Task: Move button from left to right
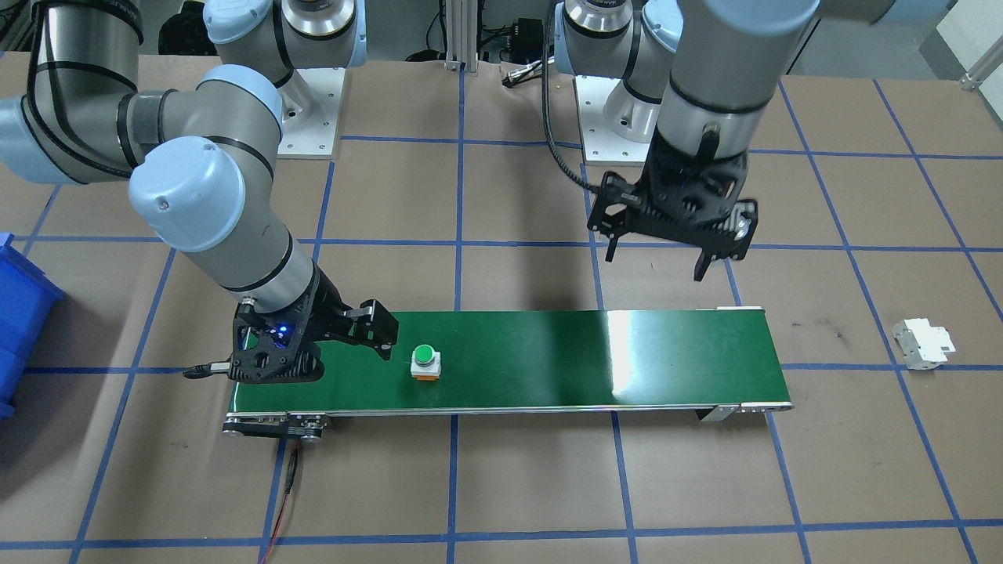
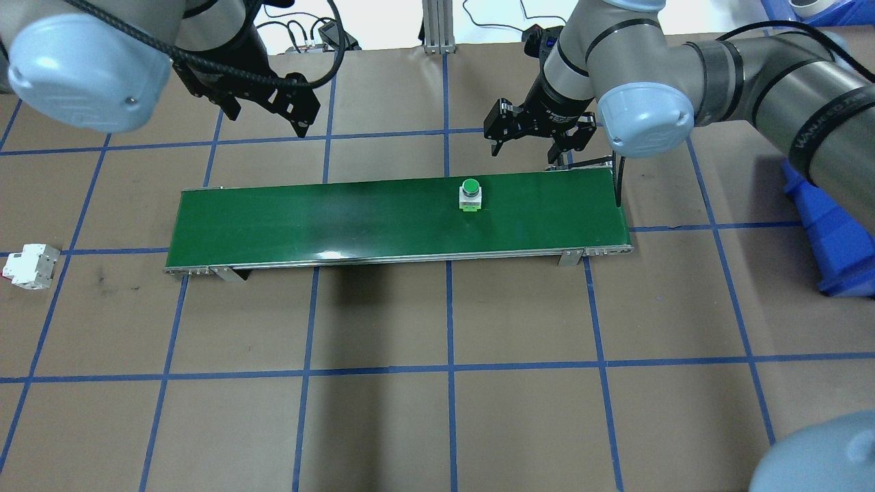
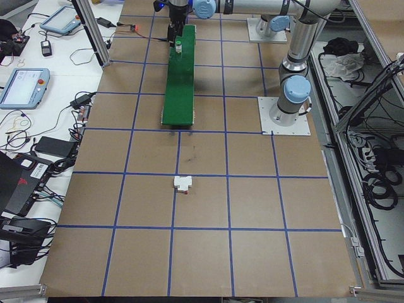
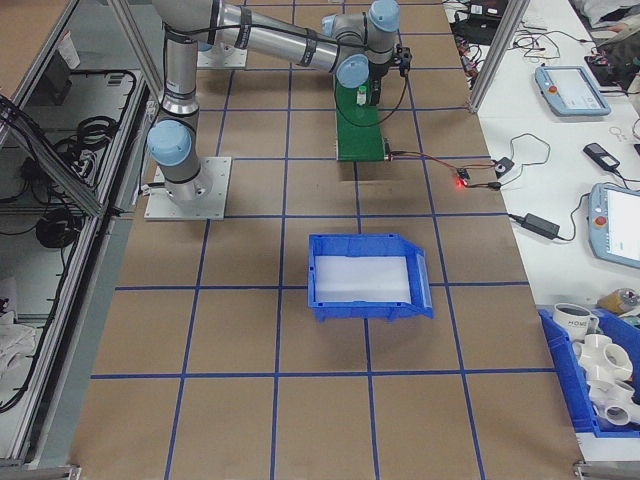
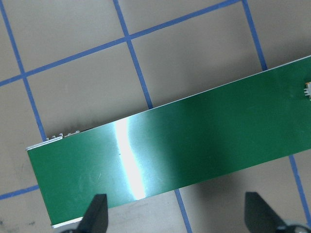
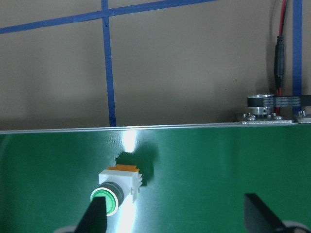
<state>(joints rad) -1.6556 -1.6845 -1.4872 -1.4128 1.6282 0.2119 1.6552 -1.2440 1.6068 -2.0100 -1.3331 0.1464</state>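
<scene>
1. We see the right gripper [image 2: 532, 134] hanging spread and empty just beside the green belt [image 2: 342, 219], near the button [image 2: 469, 193], which stands upright on the belt's right part.
2. The left gripper [image 1: 666, 235] hovers spread short of the belt's other end.
3. A white breaker [image 2: 29, 266] lies off that end.
4. Only the right-side view shows a whole blue bin [image 4: 365, 277].

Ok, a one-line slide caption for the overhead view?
Button on the green belt, right gripper open behind it, left gripper apart.
</scene>
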